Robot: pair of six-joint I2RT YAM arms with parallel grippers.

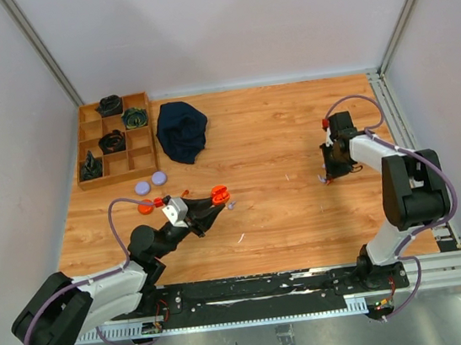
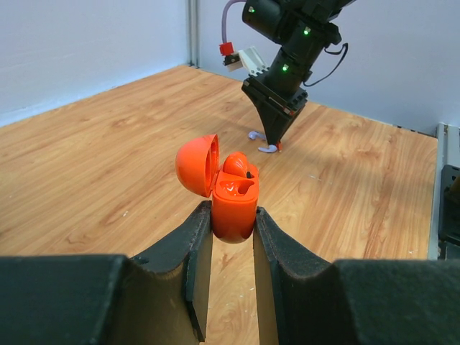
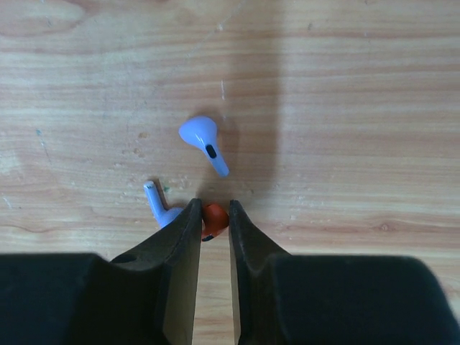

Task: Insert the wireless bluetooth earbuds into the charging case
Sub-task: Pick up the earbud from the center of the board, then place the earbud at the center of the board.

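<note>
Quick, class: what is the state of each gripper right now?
Left gripper: shut on the open orange case.
Right gripper: shut on an orange earbud.

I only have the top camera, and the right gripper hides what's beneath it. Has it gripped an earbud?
Observer: Yes. The right wrist view shows the right gripper shut on an orange earbud.
Operator: Anything loose nearby?
Observer: Two lavender earbuds: one lies apart, the other close beside the gripper.
Operator: Is the case ready?
Observer: The left gripper holds the orange case upright, lid open.
</note>
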